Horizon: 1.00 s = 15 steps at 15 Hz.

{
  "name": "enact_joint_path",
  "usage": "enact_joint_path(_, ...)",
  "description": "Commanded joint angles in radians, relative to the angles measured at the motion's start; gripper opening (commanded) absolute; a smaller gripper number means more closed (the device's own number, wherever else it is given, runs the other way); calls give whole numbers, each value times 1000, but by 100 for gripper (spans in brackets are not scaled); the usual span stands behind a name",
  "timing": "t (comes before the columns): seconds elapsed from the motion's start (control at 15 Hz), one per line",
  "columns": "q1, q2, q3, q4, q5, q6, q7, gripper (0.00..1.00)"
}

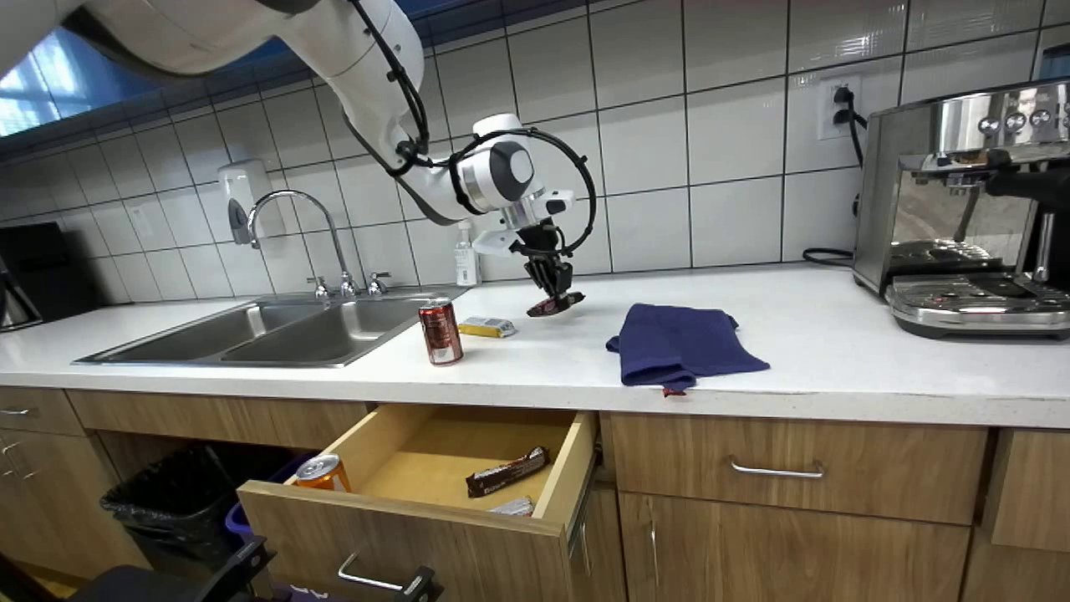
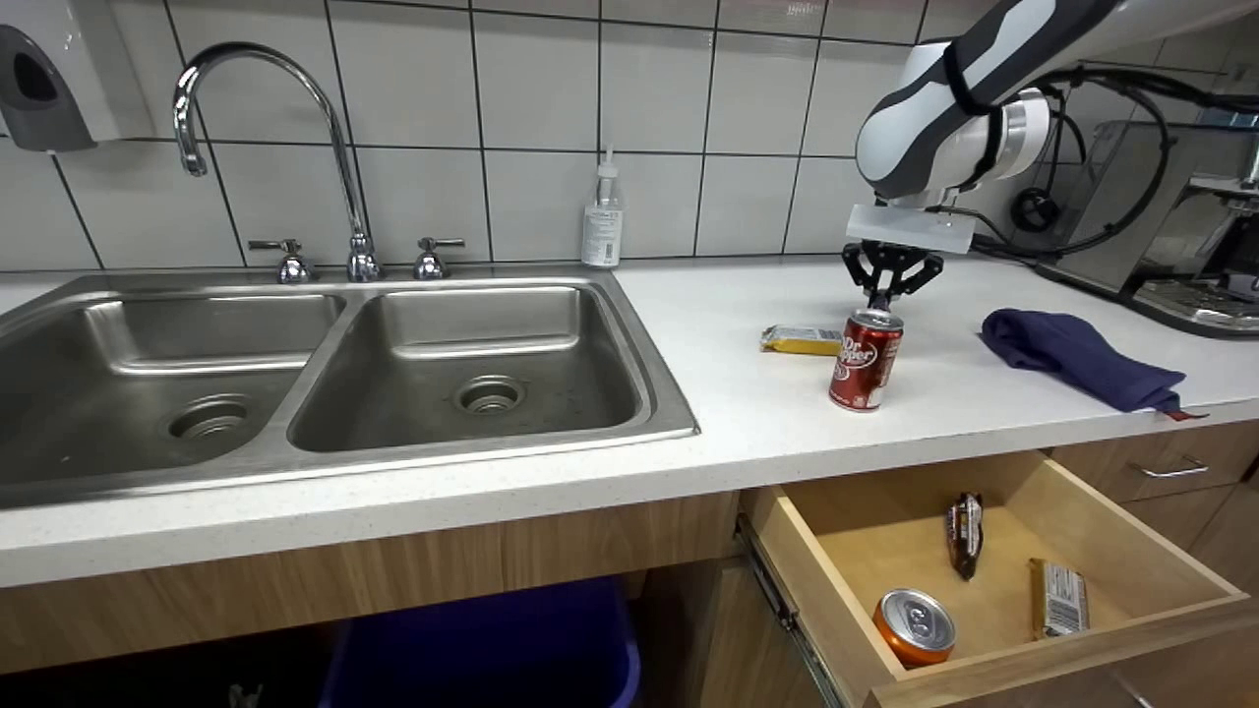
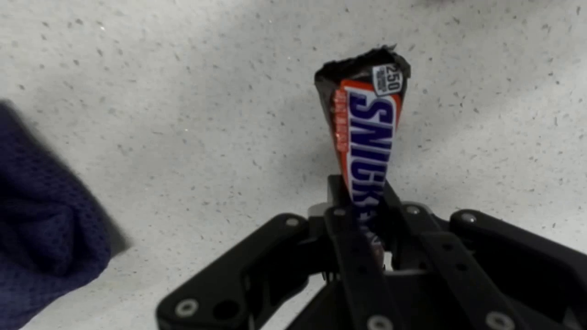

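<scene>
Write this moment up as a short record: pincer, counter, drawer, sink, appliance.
Pincer: closed on a candy bar
Counter: red can upright, yellow packet, rumpled blue cloth
Drawer: pulled open; orange can, brown bar and small packet inside
Sink: two basins
Appliance: coffee machine, plugged into the wall outlet

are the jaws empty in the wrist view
No, a Snickers bar is clamped between the jaws, one end sticking out beyond them.
</scene>
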State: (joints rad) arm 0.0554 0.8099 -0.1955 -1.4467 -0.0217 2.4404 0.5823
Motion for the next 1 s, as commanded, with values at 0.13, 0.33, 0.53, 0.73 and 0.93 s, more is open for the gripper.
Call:
enact_joint_path(0.13,7,-215,4,-329,1,125,-71,4)
enact_joint_path(0.33,8,-294,0,-463,0,180,-95,4)
enact_joint_path(0.53,9,-373,-3,-589,-5,228,-109,4)
enact_joint_path(0.73,20,-444,-13,-699,-18,271,-99,4)
enact_joint_path(0.93,36,-512,-28,-806,-41,308,-74,4)
